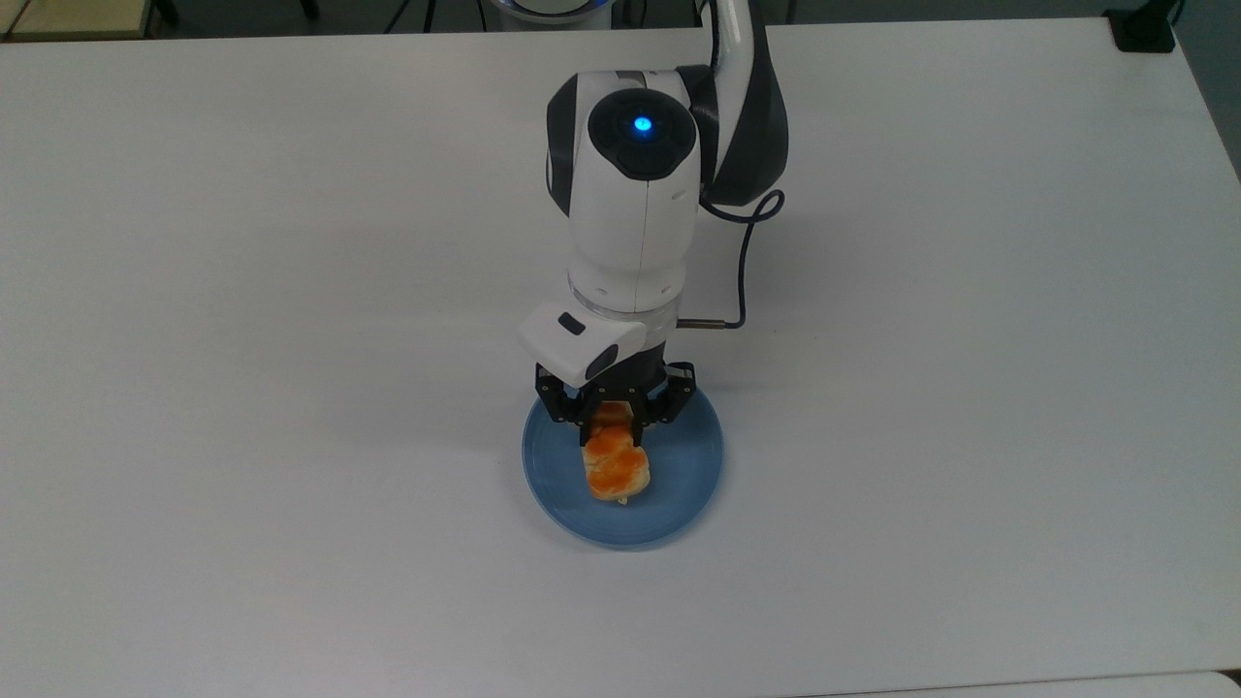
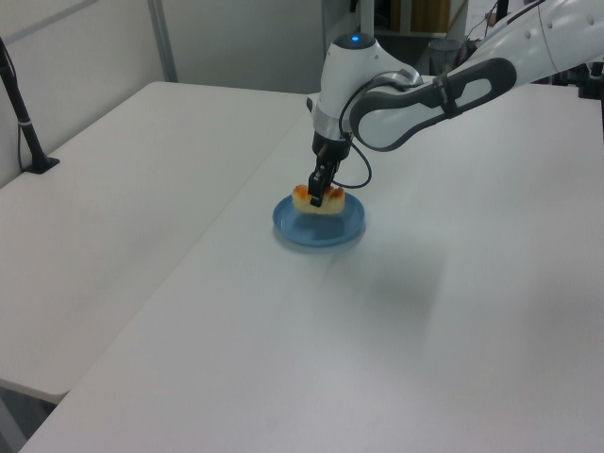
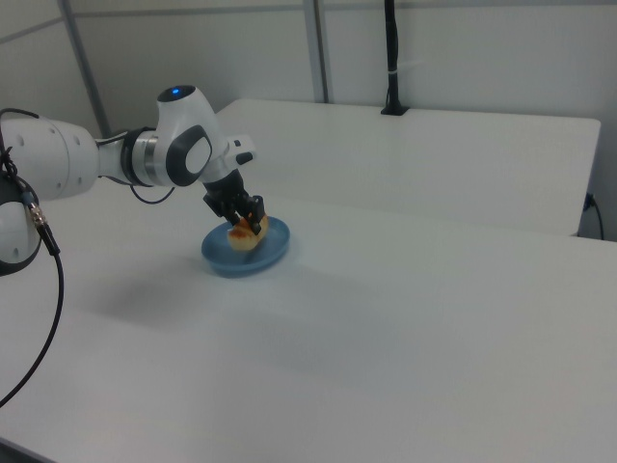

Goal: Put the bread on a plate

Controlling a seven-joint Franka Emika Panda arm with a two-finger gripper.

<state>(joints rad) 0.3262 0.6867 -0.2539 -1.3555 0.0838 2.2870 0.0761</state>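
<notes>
Bright, even overhead light; the white desk (image 1: pixel 291 291) shows soft, faint shadows and no glare; frames look sharp.

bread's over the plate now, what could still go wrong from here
The gripper holds the bread around its middle, both ends sticking out unsupported, so it may tip or roll on release. It sits about in the middle of the plate in the top view, but a roll could carry it to the rim. The jaws stand low over the plate and might nudge it when opening.
</notes>
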